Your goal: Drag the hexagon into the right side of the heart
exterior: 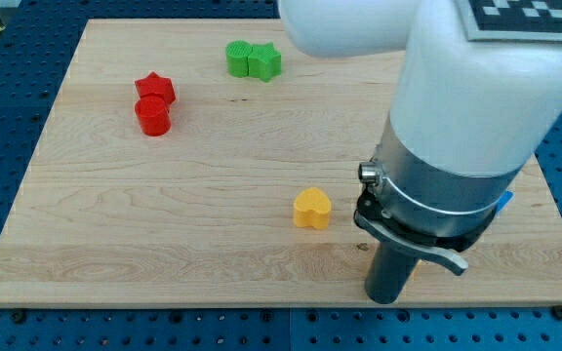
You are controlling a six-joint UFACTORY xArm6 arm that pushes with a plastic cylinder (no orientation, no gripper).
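A yellow heart (311, 209) lies on the wooden board (213, 244), right of the middle. My tip (388, 298) rests on the board near the bottom edge, to the right of and below the heart, about a block's width apart from it. I cannot make out a clear hexagon. A sliver of a blue block (507, 201) peeks out from behind the arm's right side, its shape hidden. The large white and grey arm body (466, 117) covers the board's right part.
A red star (155, 88) touches a red cylinder (152, 116) at the upper left. Two green blocks sit together at the top: a rounded or many-sided one (238, 57) and a star-like one (265, 62). Blue perforated table surrounds the board.
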